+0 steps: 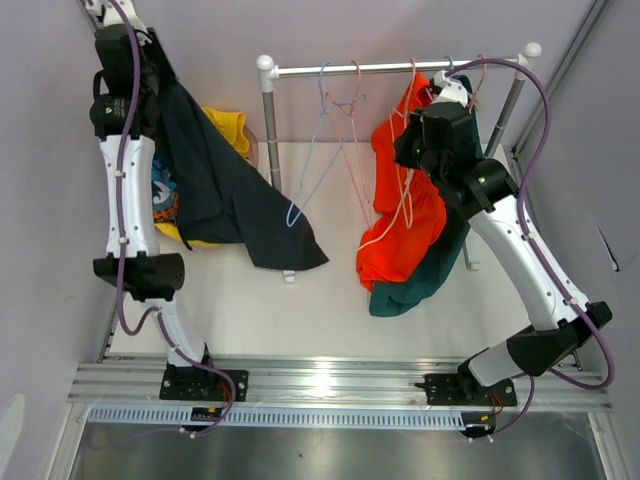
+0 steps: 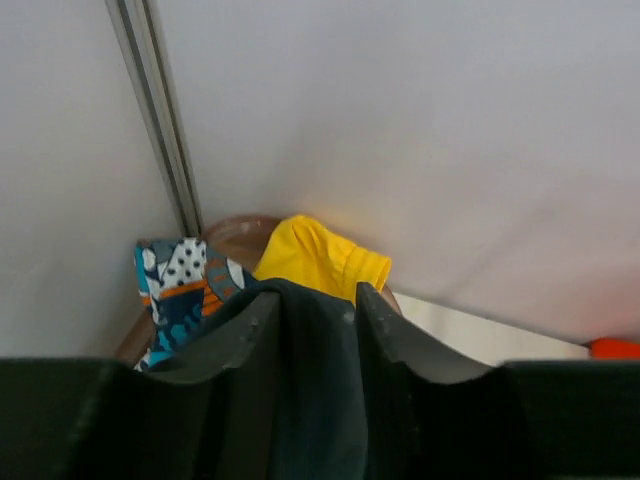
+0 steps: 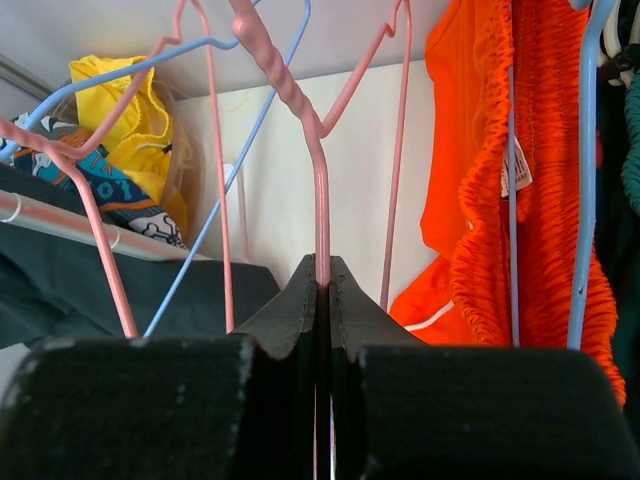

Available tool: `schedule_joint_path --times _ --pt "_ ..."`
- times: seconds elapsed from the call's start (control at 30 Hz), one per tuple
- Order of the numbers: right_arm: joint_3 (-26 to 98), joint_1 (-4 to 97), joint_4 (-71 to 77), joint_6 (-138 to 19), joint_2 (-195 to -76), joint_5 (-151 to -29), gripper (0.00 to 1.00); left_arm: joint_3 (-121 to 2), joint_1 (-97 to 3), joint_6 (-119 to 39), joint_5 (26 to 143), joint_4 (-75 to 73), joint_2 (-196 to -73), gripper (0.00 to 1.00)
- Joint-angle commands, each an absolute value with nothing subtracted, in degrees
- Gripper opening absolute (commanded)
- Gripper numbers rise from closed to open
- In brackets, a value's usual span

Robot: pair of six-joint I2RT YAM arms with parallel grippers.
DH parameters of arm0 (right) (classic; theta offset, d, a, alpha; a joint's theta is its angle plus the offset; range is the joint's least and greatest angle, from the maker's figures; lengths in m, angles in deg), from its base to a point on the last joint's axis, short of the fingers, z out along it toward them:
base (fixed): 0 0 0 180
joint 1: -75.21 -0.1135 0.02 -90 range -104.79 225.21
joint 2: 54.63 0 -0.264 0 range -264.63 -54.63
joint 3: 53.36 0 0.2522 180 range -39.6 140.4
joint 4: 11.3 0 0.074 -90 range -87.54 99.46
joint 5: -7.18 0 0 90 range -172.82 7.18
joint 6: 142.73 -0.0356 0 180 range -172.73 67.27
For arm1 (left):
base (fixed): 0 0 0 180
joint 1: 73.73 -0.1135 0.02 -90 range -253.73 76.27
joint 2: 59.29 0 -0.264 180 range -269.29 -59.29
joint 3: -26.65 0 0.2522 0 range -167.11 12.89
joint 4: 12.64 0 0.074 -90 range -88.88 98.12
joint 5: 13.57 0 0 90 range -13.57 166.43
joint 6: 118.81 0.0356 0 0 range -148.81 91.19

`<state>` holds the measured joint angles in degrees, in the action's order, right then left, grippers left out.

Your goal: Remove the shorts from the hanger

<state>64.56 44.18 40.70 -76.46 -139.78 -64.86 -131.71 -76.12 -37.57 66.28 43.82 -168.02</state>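
Observation:
My left gripper (image 1: 150, 55) is raised at the far left, opening around the very dark navy shorts (image 1: 225, 190), which hang from it; the fabric fills the gap between its fingers in the left wrist view (image 2: 315, 370). The yellow shorts (image 1: 228, 128) and the patterned shorts (image 1: 163, 195) lie in a container behind them. The orange-red shorts (image 1: 405, 220) hang on the rack, with the teal shorts (image 1: 425, 275) behind. My right gripper (image 3: 322, 275) is shut on a pink hanger's wire (image 3: 320, 180), just left of the orange-red shorts (image 3: 480, 200).
The rack's rail (image 1: 390, 68) crosses the back on two posts. An empty blue hanger (image 1: 315, 165) and an empty pink one (image 1: 352, 150) hang at its middle. A brownish container (image 2: 235, 232) sits at the back left corner. Walls stand close on both sides.

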Motion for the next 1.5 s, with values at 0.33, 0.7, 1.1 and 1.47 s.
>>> schedule_joint_path --times 0.33,0.7,1.1,1.47 --pt "63.1 44.8 43.3 -75.8 -136.6 -65.0 0.99 -127.8 -76.4 -40.6 65.6 43.6 -165.1 0.99" --pt "69.9 45.0 48.0 -74.5 -131.6 -59.8 0.99 -102.5 -64.7 -38.7 65.7 39.1 -139.5 0.99" --pt "73.6 47.6 48.3 -73.4 -134.5 -59.5 0.96 -80.1 -59.5 -39.8 69.3 34.6 -124.1 0.99" --pt "72.4 51.4 45.4 -73.5 -139.3 -62.1 0.68 -72.5 -58.6 -39.4 72.6 34.1 -119.0 0.99"
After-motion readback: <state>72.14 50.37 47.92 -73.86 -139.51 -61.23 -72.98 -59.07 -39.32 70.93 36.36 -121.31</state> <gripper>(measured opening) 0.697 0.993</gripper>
